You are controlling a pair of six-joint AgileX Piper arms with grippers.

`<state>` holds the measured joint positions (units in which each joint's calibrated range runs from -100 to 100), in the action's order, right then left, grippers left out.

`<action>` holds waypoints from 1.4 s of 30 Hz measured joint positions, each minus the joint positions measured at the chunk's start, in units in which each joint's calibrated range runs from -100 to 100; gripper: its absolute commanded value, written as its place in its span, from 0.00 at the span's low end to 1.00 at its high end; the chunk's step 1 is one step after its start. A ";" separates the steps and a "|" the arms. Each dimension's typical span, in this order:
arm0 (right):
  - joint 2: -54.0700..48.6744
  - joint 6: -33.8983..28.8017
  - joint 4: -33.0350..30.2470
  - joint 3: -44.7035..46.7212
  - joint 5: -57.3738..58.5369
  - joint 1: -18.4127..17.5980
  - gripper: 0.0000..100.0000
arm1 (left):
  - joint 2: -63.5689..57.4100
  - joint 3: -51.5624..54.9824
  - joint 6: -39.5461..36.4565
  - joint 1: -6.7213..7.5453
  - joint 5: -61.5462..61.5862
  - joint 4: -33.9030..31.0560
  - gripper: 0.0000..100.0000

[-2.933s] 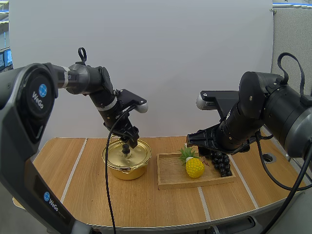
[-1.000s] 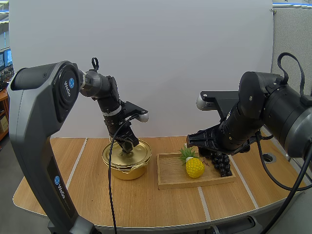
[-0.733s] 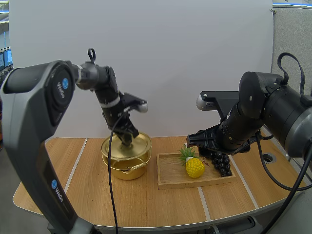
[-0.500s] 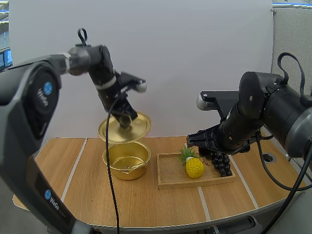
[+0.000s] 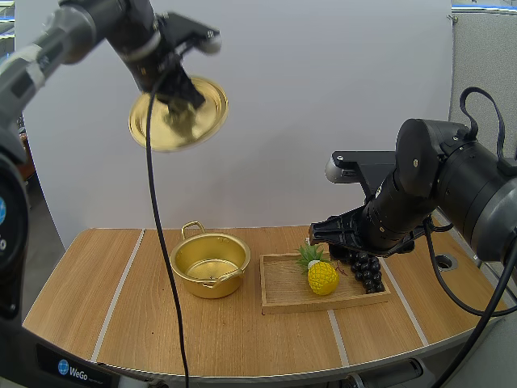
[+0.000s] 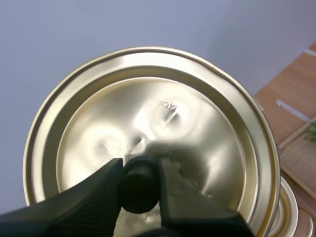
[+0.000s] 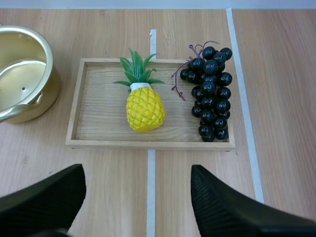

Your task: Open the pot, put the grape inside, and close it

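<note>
The gold pot point(image 5: 209, 265) stands uncovered on the table, its inside bare point(image 7: 19, 81). High above it and to the left, my left gripper point(image 5: 179, 101) is shut on the black knob point(image 6: 140, 183) of the gold lid point(image 5: 178, 113), which hangs tilted. The lid's shiny top point(image 6: 148, 133) faces the left wrist camera. A bunch of dark grapes point(image 5: 366, 271) lies at the right end of the wooden tray point(image 5: 283, 284), also seen from above point(image 7: 210, 93). My right gripper point(image 7: 136, 197) hovers open near the tray's front edge, its fingers point(image 7: 227, 205) spread wide and nothing between them.
A yellow toy pineapple point(image 5: 320, 273) lies in the tray between pot and grapes point(image 7: 143, 106). White tape lines point(image 5: 121, 279) run across the tabletop. Bare wood lies in front of the pot and tray.
My left gripper lifted the lid off the pot and carried it high up and to the left. The right arm has stayed still.
</note>
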<state>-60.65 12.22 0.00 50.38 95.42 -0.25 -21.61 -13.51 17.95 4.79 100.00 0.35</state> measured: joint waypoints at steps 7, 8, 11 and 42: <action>0.00 -0.09 0.00 0.00 0.00 0.00 1.00 | -0.78 -14.39 -2.95 0.00 0.00 -0.65 0.00; 0.00 -0.09 0.00 0.00 0.00 0.00 1.00 | -0.78 -16.10 -3.18 0.00 0.00 -0.65 0.00; 0.00 -0.09 0.00 0.00 0.00 0.00 1.00 | -0.82 -20.19 -3.90 0.00 0.00 -0.65 0.00; 24.56 -9.14 -17.23 -5.50 -14.70 0.73 1.00 | -0.95 -26.13 -4.62 0.00 -1.24 -0.75 0.00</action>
<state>-36.08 3.08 -17.23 44.89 80.71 0.48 -22.57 -39.64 13.33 4.79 98.76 -0.40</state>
